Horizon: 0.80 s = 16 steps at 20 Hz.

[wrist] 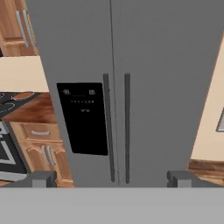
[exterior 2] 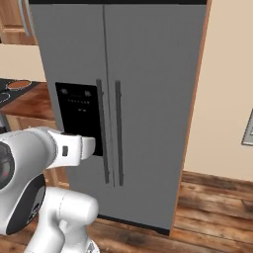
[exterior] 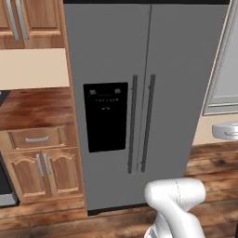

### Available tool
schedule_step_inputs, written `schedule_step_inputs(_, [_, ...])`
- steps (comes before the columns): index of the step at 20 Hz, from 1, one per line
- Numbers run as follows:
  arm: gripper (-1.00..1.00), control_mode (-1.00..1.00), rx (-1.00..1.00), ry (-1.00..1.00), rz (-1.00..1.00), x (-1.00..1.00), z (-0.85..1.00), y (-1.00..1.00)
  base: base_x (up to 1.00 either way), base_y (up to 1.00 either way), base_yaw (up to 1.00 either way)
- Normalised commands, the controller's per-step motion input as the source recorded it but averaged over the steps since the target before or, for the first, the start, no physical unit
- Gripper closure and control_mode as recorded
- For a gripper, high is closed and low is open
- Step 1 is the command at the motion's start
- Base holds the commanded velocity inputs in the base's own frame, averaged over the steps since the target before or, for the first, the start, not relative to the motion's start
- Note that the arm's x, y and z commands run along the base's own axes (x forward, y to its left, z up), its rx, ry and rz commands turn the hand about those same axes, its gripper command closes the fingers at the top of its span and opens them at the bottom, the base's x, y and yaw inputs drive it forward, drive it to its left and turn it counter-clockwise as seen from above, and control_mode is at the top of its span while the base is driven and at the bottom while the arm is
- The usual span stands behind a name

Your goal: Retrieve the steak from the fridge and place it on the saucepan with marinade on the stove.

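The tall grey fridge [exterior: 139, 93] stands straight ahead with both doors shut, its two long dark handles [exterior: 141, 123] side by side at the middle seam. The steak is hidden. In the hand view the fridge [wrist: 144, 65] fills the frame, and my gripper [wrist: 112, 179] is open, short of the doors, with its fingertips [wrist: 43, 178] wide apart and nothing between them. Far left, the saucepan [exterior 2: 20, 84] with reddish-brown marinade sits on the black stove [exterior 2: 6, 95]; the saucepan [wrist: 22, 95] is also visible at the left edge of the hand view.
A black dispenser panel [exterior: 106, 116] is set in the left fridge door. A wooden counter [exterior: 35, 107] with drawer and cabinet doors [exterior: 42, 169] lies between fridge and stove. Beige wall [exterior 2: 227, 99] and wood floor [exterior 2: 217, 207] lie to the right. My white arm [exterior: 176, 204] rises in front.
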Motion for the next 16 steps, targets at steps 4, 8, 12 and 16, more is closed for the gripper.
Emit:
schedule_step_inputs(4, [-1.0, 1.0, 0.0, 0.0, 0.0, 0.0, 0.0, 0.0, 0.0, -0.09, 0.0])
schedule_step_inputs(8, [-1.0, 1.0, 0.0, 0.0, 0.0, 0.0, 0.0, 0.0, 0.0, 0.19, 0.0])
schedule_step_inputs(12, [-1.0, 1.0, 0.0, 0.0, 0.0, 0.0, 0.0, 0.0, 0.0, 0.49, -0.01])
schedule_step_inputs(16, [-1.0, 1.0, 0.0, 0.0, 0.0, 0.0, 0.0, 0.0, 0.0, 0.43, -0.03])
